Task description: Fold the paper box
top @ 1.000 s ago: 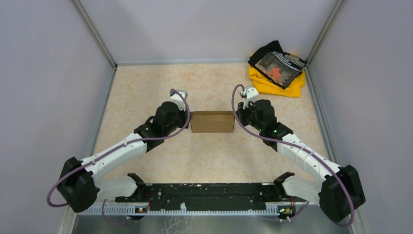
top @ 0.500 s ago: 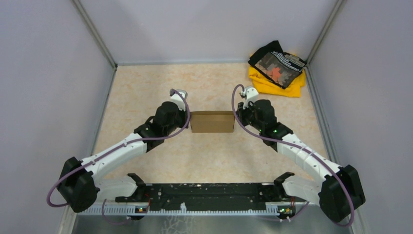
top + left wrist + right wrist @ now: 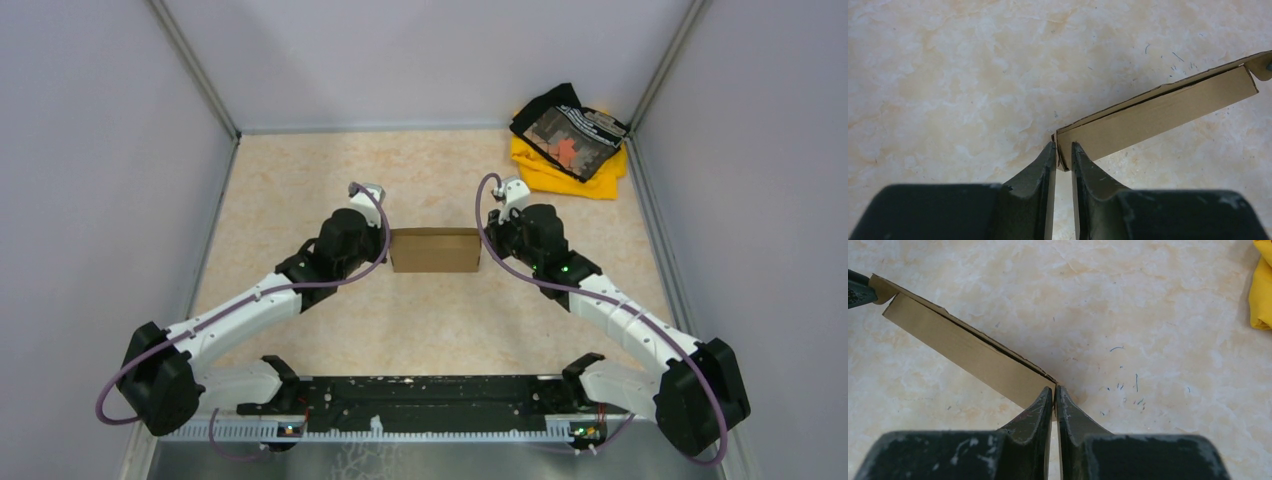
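The paper box (image 3: 435, 250), plain brown cardboard folded into a low open shape, lies mid-table between both arms. My left gripper (image 3: 387, 250) is at its left end; in the left wrist view the box (image 3: 1158, 112) runs away to the upper right and the left gripper (image 3: 1063, 150) is shut on the end wall's corner. My right gripper (image 3: 484, 245) is at the right end. In the right wrist view the box (image 3: 973, 357) stretches to the upper left, and the right gripper (image 3: 1054, 392) pinches the thin cardboard edge there.
A yellow and black cloth pile (image 3: 570, 140) lies at the back right corner; its yellow edge (image 3: 1263, 290) shows in the right wrist view. Grey walls with metal rails enclose the marbled tabletop (image 3: 440, 330) on three sides.
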Tool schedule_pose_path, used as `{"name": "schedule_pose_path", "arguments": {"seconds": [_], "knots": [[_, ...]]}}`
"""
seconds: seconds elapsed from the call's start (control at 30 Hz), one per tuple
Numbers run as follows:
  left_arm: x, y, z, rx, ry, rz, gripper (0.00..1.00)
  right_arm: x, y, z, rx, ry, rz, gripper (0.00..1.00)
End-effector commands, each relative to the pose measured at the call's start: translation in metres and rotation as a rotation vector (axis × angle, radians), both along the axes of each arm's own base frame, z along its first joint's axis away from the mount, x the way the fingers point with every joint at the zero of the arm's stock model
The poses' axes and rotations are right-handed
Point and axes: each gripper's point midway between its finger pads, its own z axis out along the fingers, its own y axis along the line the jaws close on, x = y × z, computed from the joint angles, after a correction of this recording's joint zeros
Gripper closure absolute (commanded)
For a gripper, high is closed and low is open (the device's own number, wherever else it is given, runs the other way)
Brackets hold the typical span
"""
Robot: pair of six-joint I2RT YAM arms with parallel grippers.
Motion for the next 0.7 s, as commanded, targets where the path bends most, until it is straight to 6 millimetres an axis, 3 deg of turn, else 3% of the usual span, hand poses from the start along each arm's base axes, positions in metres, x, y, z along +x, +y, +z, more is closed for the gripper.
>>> {"name": "schedule_pose_path", "arguments": {"seconds": [0.0, 0.67], "knots": [[0.0070, -0.0065, 0.0218, -0.028, -0.055, -0.001, 0.78, 0.0076, 0.0098, 0.0275, 0.045, -0.064, 0.018, 0.93], [0.0064, -0.0064, 0.0212, -0.011, -0.049, 0.001, 0.88, 0.0078, 0.0112, 0.0283, 0.044, -0.058, 0.023, 1.00]]}}
